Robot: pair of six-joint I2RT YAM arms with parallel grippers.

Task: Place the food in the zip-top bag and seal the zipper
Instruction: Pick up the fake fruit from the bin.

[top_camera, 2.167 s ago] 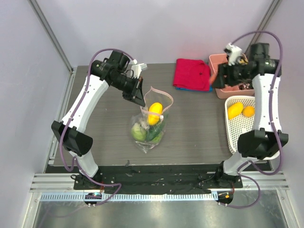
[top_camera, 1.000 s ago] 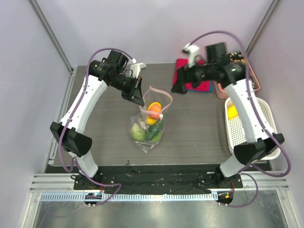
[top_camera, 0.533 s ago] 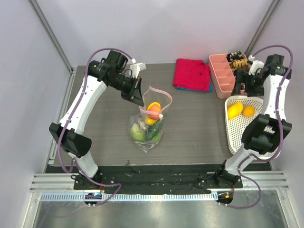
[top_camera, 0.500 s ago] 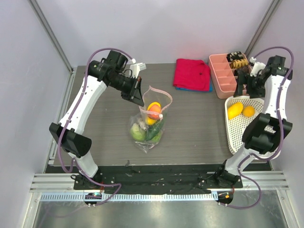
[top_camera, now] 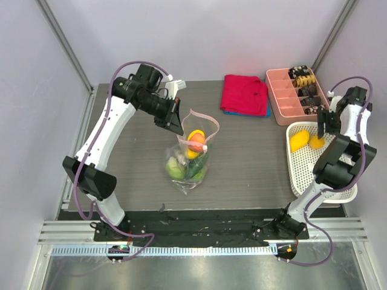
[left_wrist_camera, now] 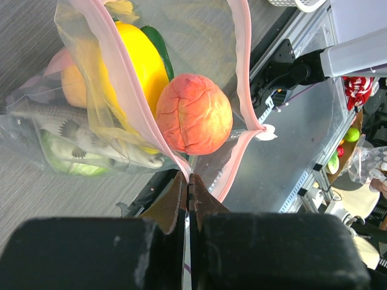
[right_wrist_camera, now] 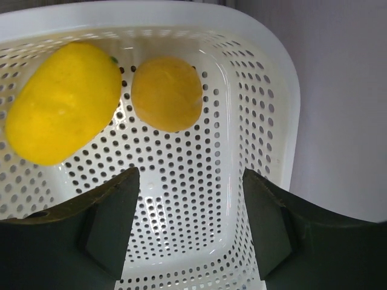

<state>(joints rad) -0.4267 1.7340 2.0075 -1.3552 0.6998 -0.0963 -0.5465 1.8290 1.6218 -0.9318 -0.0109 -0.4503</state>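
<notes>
The bag (top_camera: 192, 158) was seen standing near the middle of the table (top_camera: 254, 163), its mouth held open. The pink strip (left_wrist_camera: 244, 72) along that mouth was pinched between the pressed-together fingers of the left gripper (left_wrist_camera: 187, 179), at the bag's far left edge. Inside the bag, a red-orange fruit (left_wrist_camera: 195, 122) was lodged uppermost, touching a yellow fruit (left_wrist_camera: 144, 63). A dark green cucumber (left_wrist_camera: 159, 47) was tucked beside the yellow fruit, and a green round piece (left_wrist_camera: 72, 166) was pressed against the lower wall.

The right gripper (right_wrist_camera: 190, 175) was held with its fingers spread wide, gripping nothing, over the white basket (right_wrist_camera: 269, 90) at the right edge of the table. A lemon (right_wrist_camera: 63, 109) and an orange (right_wrist_camera: 166, 93) were left lying in that basket, just beside each other at its far end. A red cloth (top_camera: 245, 93) and a pink tray (top_camera: 284, 103) were set at the far right.
</notes>
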